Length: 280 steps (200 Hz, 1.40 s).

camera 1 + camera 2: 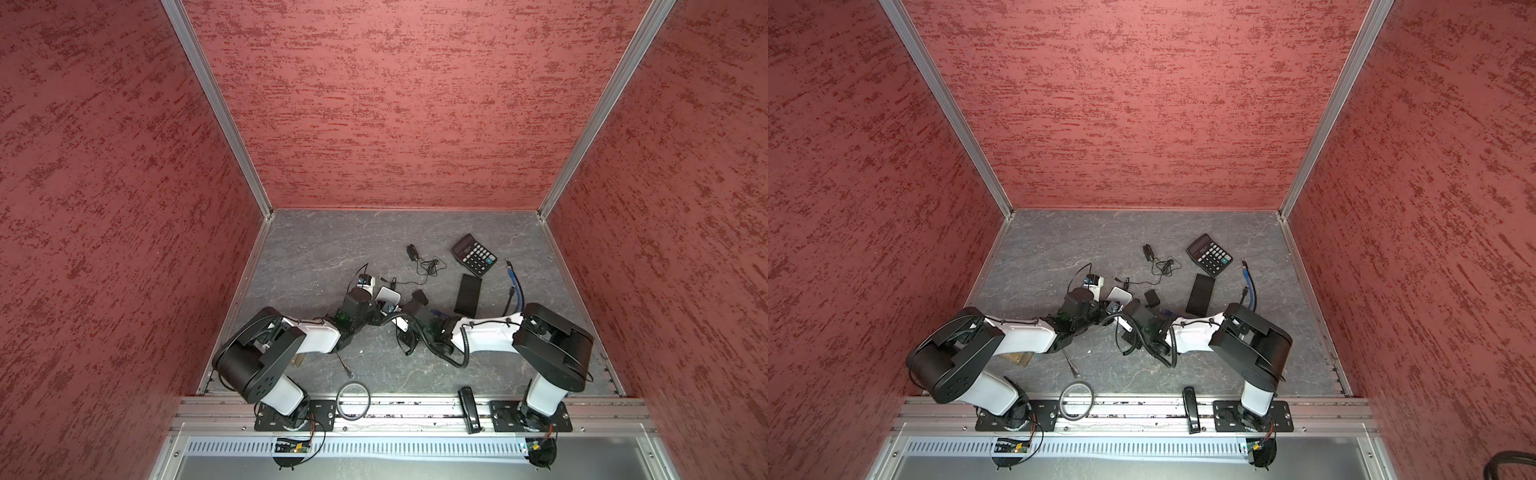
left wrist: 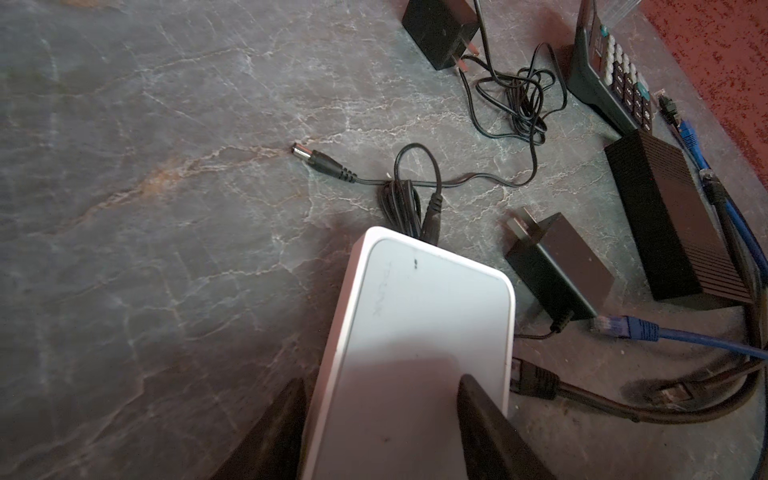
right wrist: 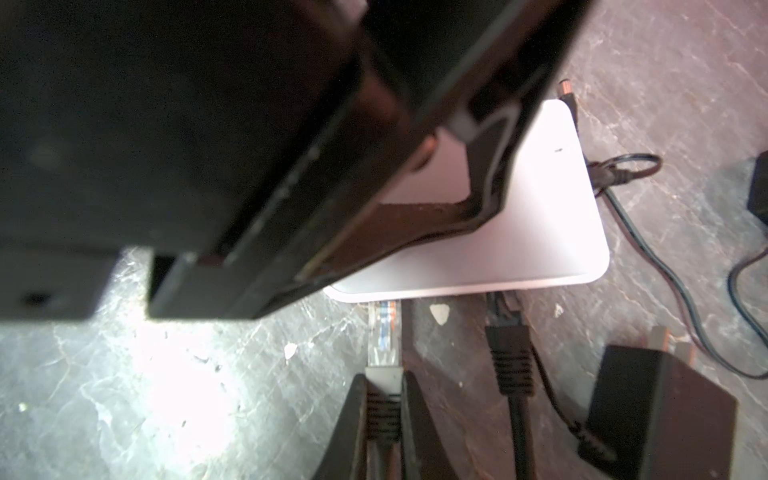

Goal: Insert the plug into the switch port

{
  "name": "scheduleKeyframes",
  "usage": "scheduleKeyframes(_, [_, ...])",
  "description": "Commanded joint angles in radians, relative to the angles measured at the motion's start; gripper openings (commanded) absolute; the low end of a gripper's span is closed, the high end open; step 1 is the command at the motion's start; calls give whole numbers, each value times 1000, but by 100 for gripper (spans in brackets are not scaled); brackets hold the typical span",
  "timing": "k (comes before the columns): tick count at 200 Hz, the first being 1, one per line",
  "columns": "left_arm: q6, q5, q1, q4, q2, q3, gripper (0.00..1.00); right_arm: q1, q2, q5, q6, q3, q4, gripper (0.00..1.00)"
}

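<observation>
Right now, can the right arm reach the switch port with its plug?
Probably yes: the plug in the right pincer points at the switch edge, its tip nearly there, with nothing between them.

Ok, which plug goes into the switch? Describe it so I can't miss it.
Find the central white switch. On its port side, the plug sits between the right gripper's jaws. Its tip is clear, coloured wires showing; the neighbouring plug is all black.

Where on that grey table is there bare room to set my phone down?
Bare: the left stretch of the table between the left wall and the white switch, and the strip along the back wall behind the calculator. Crowded: middle and right, with the switch, a power adapter, black box and blue cable.
</observation>
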Motion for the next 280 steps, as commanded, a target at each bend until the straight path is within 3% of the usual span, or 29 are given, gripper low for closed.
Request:
scheduleKeyframes(1, [17, 71, -35, -11, 7, 6, 59, 29, -2, -13, -8, 32, 129, 0])
scheduleKeyframes(32, [15, 162, -34, 23, 18, 6, 58, 31, 17, -6, -17, 23, 168, 0])
scheduleKeyframes(137, [-26, 317, -50, 158, 39, -26, 57, 37, 66, -22, -47, 18, 366, 0])
scheduleKeyframes(280, [-3, 315, -127, 104, 71, 19, 56, 37, 86, -105, -112, 119, 439, 0])
